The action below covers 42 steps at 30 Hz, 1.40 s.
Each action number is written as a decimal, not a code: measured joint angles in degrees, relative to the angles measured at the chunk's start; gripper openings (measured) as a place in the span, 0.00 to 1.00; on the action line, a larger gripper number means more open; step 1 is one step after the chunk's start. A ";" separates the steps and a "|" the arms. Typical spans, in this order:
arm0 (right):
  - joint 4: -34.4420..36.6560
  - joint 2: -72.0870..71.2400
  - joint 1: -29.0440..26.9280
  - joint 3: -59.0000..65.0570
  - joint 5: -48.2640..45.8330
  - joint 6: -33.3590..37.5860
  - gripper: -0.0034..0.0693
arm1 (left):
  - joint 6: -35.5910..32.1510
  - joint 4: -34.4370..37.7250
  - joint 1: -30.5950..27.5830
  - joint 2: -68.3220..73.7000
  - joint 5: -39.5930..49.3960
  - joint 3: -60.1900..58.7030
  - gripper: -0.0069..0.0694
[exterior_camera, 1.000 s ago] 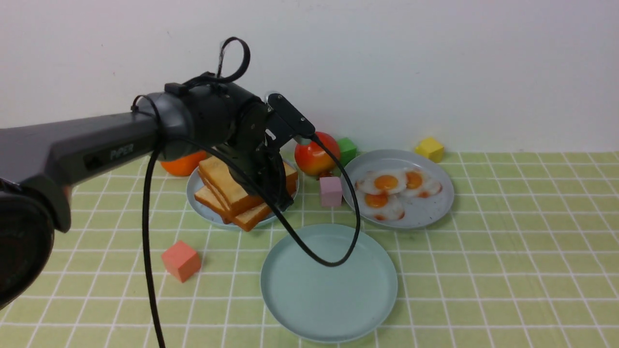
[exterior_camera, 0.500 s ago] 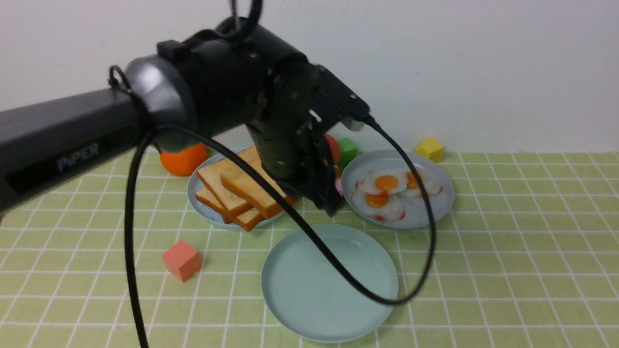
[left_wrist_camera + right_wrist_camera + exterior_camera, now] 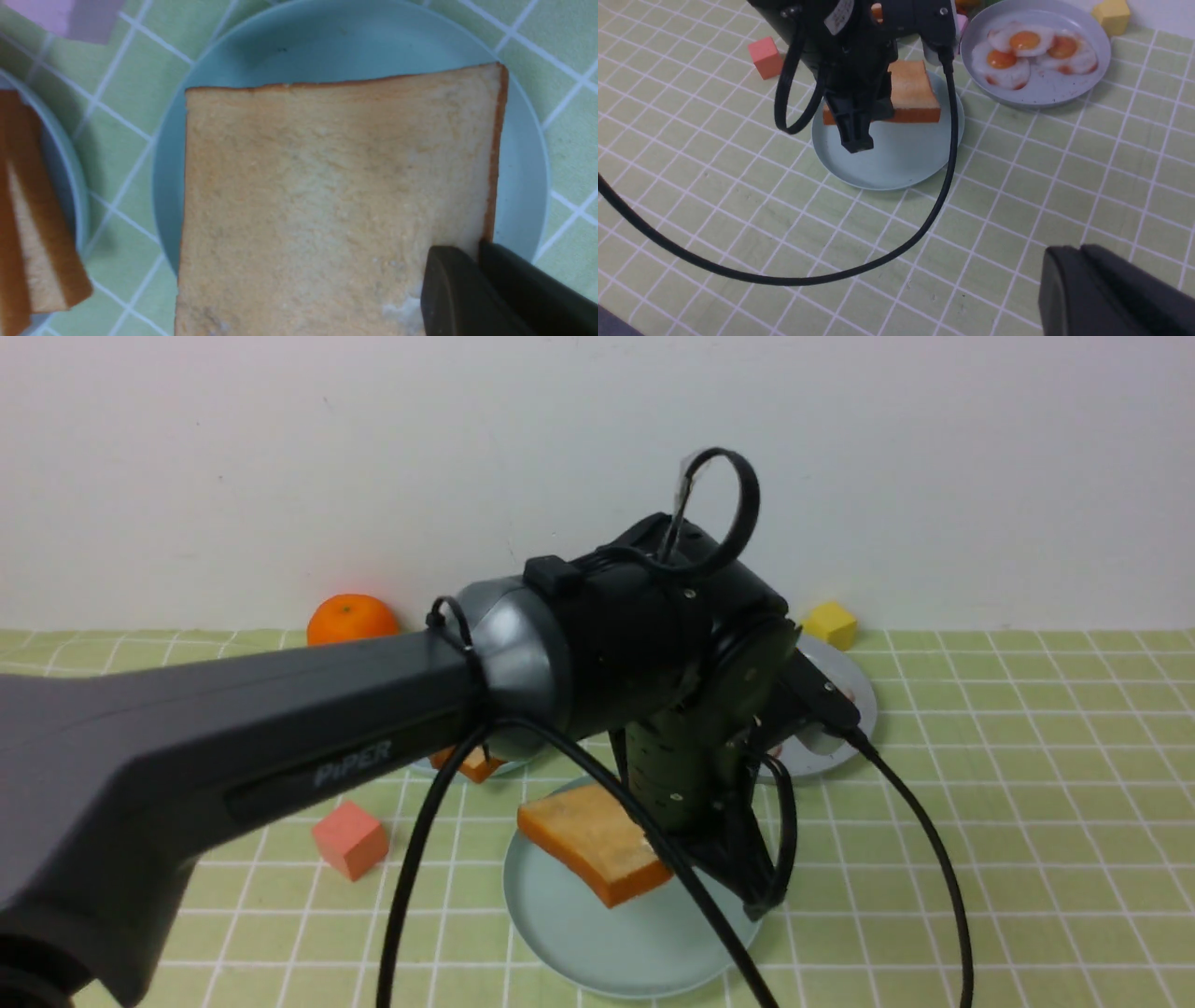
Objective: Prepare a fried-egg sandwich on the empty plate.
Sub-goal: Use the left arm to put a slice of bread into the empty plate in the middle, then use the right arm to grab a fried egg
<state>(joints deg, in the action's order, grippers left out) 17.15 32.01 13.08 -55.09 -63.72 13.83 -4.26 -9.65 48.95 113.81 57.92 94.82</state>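
My left gripper point(image 3: 756, 901) point(image 3: 479, 247) point(image 3: 857, 140) is shut on one edge of a square golden toast slice point(image 3: 593, 840) point(image 3: 327, 200) point(image 3: 910, 88). The slice hangs tilted just above the empty plate point(image 3: 579, 933) point(image 3: 327, 42) point(image 3: 896, 163), a pale mint-teal round plate near the table's front. No fried-egg sandwich is in view. My right gripper point(image 3: 1080, 249) is shut with nothing in it, above the bare tablecloth to the right of the plate. It is outside the front view.
A grey-blue plate point(image 3: 1045, 91) point(image 3: 854, 700) behind and to the right holds fried eggs point(image 3: 1013, 51). A toast stack point(image 3: 28, 233) point(image 3: 471, 763) lies on a plate at back left. An orange point(image 3: 353, 619), a red cube point(image 3: 350, 840), a yellow cube point(image 3: 829, 623) and a pink block point(image 3: 60, 14) stand around. The left arm's black cable point(image 3: 924, 224) loops over the cloth.
My left arm lifted a toast slice off the back-left stack and carried it forward and to the right, over the mint-teal plate.
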 joint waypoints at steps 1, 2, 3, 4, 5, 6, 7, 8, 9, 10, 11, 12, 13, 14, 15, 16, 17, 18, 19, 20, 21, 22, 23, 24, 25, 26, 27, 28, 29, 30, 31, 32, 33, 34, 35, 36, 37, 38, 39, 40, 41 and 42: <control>-0.07 -0.14 0.00 0.00 -0.05 0.00 0.11 | 0.00 0.32 0.00 0.43 0.24 0.00 0.13; -0.07 -0.26 0.00 0.00 -0.05 0.00 0.11 | 0.00 0.64 0.00 0.75 0.24 0.00 0.13; -0.07 -0.32 0.00 0.00 -0.05 0.00 0.11 | 0.00 0.73 0.05 1.22 0.18 0.00 0.13; -0.07 -0.32 0.00 0.00 -0.05 0.00 0.11 | 0.00 0.73 0.05 1.47 0.18 0.00 0.13; -0.07 -0.39 0.00 0.00 -0.05 0.00 0.12 | 0.00 0.54 0.05 2.39 -0.29 0.00 0.13; -0.02 -0.39 0.00 0.00 -0.05 0.00 0.12 | 0.00 0.04 0.05 2.96 -0.72 0.00 0.13; -0.02 -0.39 0.00 0.00 -0.05 0.00 0.12 | 0.00 -0.43 0.05 3.34 -1.12 0.00 0.13; -0.02 -0.39 0.00 0.00 -0.11 0.00 0.12 | 0.06 -1.22 0.05 3.87 -1.73 0.00 0.13; -0.02 -0.39 0.00 0.00 -0.11 0.00 0.12 | 0.05 -2.25 0.05 4.33 -2.20 0.00 0.13; -0.02 -0.39 0.00 0.00 -0.17 0.00 0.12 | 0.16 -3.15 0.05 4.54 -2.60 0.00 0.13; -0.02 -0.39 0.00 0.00 -0.17 0.00 0.12 | 0.16 -3.72 0.05 4.71 -2.88 0.00 0.13; -0.02 -0.45 0.00 0.00 -0.17 0.00 0.13 | 0.16 -4.15 0.05 4.82 -3.26 0.00 0.14; -0.02 -0.50 0.00 0.00 -0.17 0.00 0.12 | 0.16 -4.22 0.05 4.82 -3.34 0.00 0.14; -0.02 -0.50 0.00 0.00 -0.17 0.00 0.12 | 0.16 -4.23 0.05 4.82 -3.34 0.00 0.15; -0.02 -0.50 0.00 0.00 -0.17 0.00 0.12 | 0.21 -4.07 0.05 4.82 -3.46 0.00 0.18; -0.02 -0.50 0.00 0.00 -0.21 0.00 0.13 | 0.21 -3.57 0.05 4.82 -3.61 0.00 0.22; -0.02 -0.50 0.00 0.00 -0.21 0.00 0.13 | 0.21 -3.23 0.05 4.82 -3.66 0.00 0.24; -0.02 -0.50 0.00 0.00 -0.21 0.00 0.13 | 0.22 -2.87 0.05 4.82 -3.72 0.00 0.27; -0.02 -0.50 0.00 0.00 -0.21 0.00 0.13 | 0.22 -2.57 0.05 4.82 -3.72 0.00 0.30; -0.02 -0.50 0.00 0.00 -0.21 0.00 0.13 | 0.22 -2.19 0.05 4.82 -3.76 0.00 0.36; -0.02 -0.50 0.00 0.00 -0.21 0.00 0.13 | 0.22 -2.04 0.05 4.82 -3.76 0.00 0.41; -0.02 -0.50 0.00 0.00 -0.23 0.00 0.13 | 0.22 -2.04 0.05 4.82 -3.76 0.00 0.47; -0.02 -0.50 0.00 0.00 -0.29 0.00 0.14 | 0.22 -1.99 0.05 4.82 -3.70 0.00 0.51; -0.02 -0.50 0.00 0.00 -0.43 0.00 0.14 | 0.22 -1.85 0.05 4.82 -3.49 0.00 0.56; -0.02 -0.50 0.00 0.00 -0.64 0.00 0.14 | 0.22 -1.85 0.05 4.82 -3.14 0.00 0.61; -0.02 -0.50 0.00 0.00 -0.87 0.00 0.14 | 0.37 -1.78 0.05 4.82 -2.74 0.00 0.65; -0.02 -0.50 0.00 0.00 -1.07 0.00 0.14 | 0.70 -1.64 0.05 4.71 -2.24 0.00 0.68; -0.02 -0.50 0.00 0.00 -1.13 0.00 0.14 | 1.09 -1.50 0.05 4.43 -1.84 0.00 0.70; -0.02 -0.52 0.00 0.00 -1.13 0.00 0.14 | 1.95 -1.37 0.05 3.81 -1.41 0.00 0.71; -0.02 -0.52 0.00 0.00 -1.13 0.00 0.14 | 2.86 -1.16 0.05 3.04 -1.12 0.00 0.71; -0.02 -0.52 0.00 0.00 -0.81 0.00 0.15 | 4.26 -1.07 0.05 1.58 -0.88 -0.06 0.70; -0.02 -0.39 0.00 0.00 -0.31 0.00 0.15 | 5.34 -1.00 0.05 -0.33 -0.63 -0.06 0.66; -0.02 -0.40 0.00 0.00 -0.31 0.00 0.15 | 5.61 -1.00 0.05 -0.78 -0.63 -0.06 0.66; -0.02 0.36 0.00 0.00 1.12 0.00 0.15 | 7.61 -0.96 0.05 -4.91 0.20 -0.06 0.56; -0.02 1.11 0.00 0.00 2.07 0.00 0.15 | 8.42 -0.77 0.05 -7.96 0.91 -0.06 0.49; -0.02 1.27 0.00 0.00 2.26 0.00 0.15 | 8.48 -0.77 0.05 -9.22 1.09 -0.06 0.45; -0.02 2.76 0.00 -0.01 3.27 0.00 0.15 | 8.79 -0.37 0.05 -13.13 2.14 -0.06 0.35; -0.02 3.78 0.00 -0.01 3.81 0.00 0.15 | 9.03 -0.02 -0.01 -16.41 2.73 -0.06 0.27; 0.05 5.54 0.00 -0.01 4.72 0.00 0.16 | 9.15 0.81 -0.01 -20.30 3.33 -0.40 0.17; 0.11 7.46 0.00 -0.01 5.45 0.00 0.16 | 9.15 1.75 -0.01 -24.24 3.40 -1.11 0.10; 0.11 7.79 0.00 -0.01 5.62 0.00 0.16 | 9.15 1.98 -0.01 -24.24 3.40 -1.30 0.10; 0.25 10.26 0.00 -0.01 6.83 0.00 0.16 | 9.15 3.44 -0.01 -29.38 3.01 -3.22 0.07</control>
<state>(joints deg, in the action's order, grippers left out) 17.39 42.27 13.08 -55.10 -56.88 13.83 4.89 -6.22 48.94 84.43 60.93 91.60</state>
